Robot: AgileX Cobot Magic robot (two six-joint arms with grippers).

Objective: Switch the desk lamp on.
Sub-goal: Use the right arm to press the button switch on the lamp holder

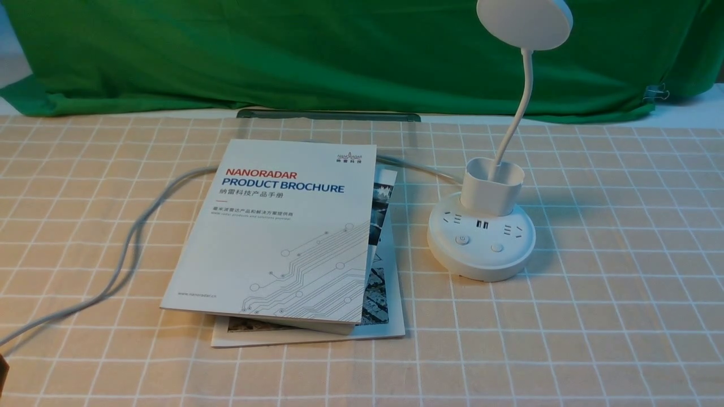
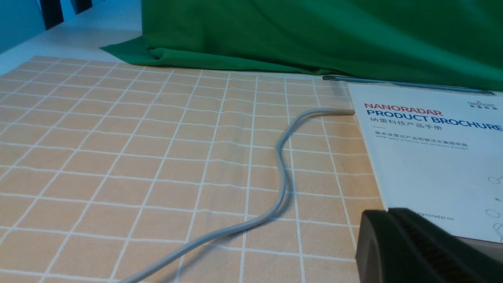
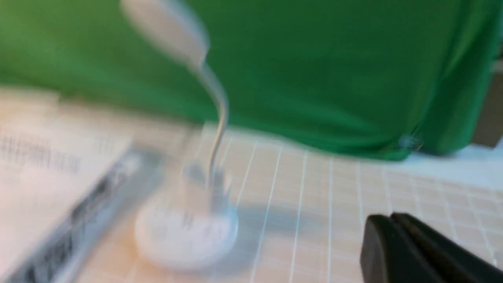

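The white desk lamp [image 1: 481, 236] stands right of centre on the checked cloth. Its round puck base carries sockets, USB ports and two buttons; a cup holder and thin gooseneck rise to the disc head at the top edge. The head looks unlit. The lamp shows blurred in the right wrist view [image 3: 186, 232]. My right gripper [image 3: 389, 217] is shut and empty, apart from the lamp base, off to its side. My left gripper [image 2: 387, 212] is shut and empty, short of the brochure. Neither gripper shows in the front view.
A white "Nanoradar Product Brochure" [image 1: 283, 232] lies on a second booklet [image 1: 384, 316], left of the lamp; it also shows in the left wrist view [image 2: 432, 157]. The lamp's grey cable [image 1: 130, 243] runs under it and off to the near left. Green cloth [image 1: 339, 56] hangs behind.
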